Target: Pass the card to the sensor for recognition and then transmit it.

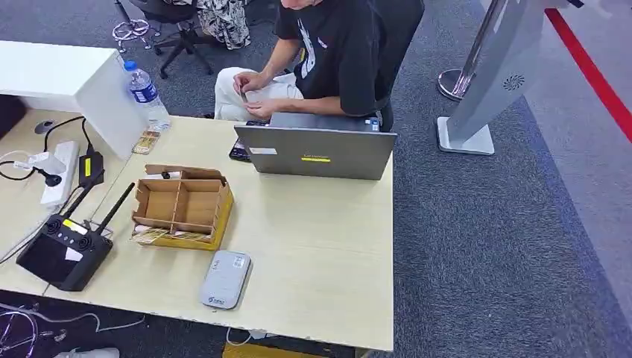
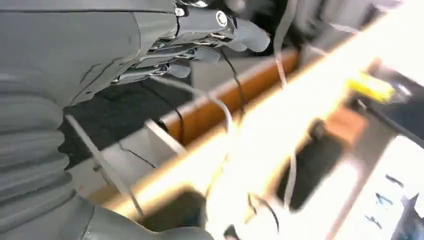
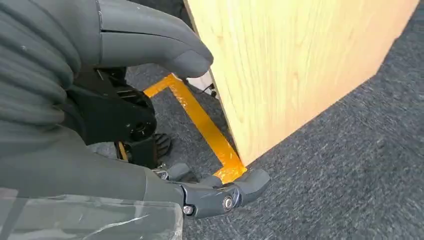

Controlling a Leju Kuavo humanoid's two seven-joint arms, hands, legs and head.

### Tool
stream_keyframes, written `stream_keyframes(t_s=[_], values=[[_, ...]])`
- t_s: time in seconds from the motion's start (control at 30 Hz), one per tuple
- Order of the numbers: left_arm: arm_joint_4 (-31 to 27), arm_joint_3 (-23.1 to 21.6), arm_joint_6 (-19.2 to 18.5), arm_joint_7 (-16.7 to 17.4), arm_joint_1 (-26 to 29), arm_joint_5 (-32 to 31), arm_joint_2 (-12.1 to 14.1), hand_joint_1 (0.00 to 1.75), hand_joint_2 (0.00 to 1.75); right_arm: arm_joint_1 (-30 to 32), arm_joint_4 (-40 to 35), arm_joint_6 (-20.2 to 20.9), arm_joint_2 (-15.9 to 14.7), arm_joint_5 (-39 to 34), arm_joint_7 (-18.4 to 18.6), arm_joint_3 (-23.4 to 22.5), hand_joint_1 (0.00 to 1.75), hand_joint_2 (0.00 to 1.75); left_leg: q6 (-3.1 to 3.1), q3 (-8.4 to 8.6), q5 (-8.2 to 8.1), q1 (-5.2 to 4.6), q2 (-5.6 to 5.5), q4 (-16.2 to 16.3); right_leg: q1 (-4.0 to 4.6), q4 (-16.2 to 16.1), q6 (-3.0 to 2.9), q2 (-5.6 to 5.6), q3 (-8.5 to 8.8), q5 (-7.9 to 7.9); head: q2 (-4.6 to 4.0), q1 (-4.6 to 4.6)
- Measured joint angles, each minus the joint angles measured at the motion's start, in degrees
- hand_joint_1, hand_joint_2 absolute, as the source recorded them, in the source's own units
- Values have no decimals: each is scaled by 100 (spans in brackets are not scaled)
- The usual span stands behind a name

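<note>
Left hand (image 2: 190, 45): fingers (image 2: 245, 35) loosely extended and apart, nothing in them; blurred view past them of cables and the pale desk edge. Right hand (image 3: 150, 115): thumb and fingers (image 3: 235, 192) spread apart, holding nothing, hanging beside the desk's wooden side panel (image 3: 295, 65) above grey carpet (image 3: 350, 175) and a strip of orange floor tape (image 3: 205, 125).

On the desk (image 1: 313, 246), head view: grey sensor (image 1: 225, 279) lies flat near the front edge. Just behind it, an open wooden divider box (image 1: 182, 206) with small items along its front. Left of the box, a black controller (image 1: 65, 250) with antennas. Further back, a grey laptop (image 1: 317, 151), lid up; a phone (image 1: 239, 151) just beside its left end.

Water bottle (image 1: 146, 95) upright at the desk's far left corner by a white cabinet (image 1: 67, 78). Power strip (image 1: 61, 171) and cables on the adjoining desk at left.

A seated person (image 1: 320, 52) behind the laptop holds a small card (image 1: 244, 96) in both hands, well apart from the sensor.
</note>
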Motion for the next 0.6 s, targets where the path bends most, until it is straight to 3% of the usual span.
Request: stream_keyframes(t_s=[0.23,0.6], values=[[-1161,-225,35,-183,141,-818,-288,0,175,36,20,-9,24,-13,-2,-89,0,175,0,1,0,1,1,0,0,0,0,1,-2,0,0,-2],[-2043,-1399,781,-85,29,-2556,-192,0,175,37,35,-4,48,20,20,-181,0,175,-8,4,7,2,1,1,1,0,-3,3,-2,4,0,0]])
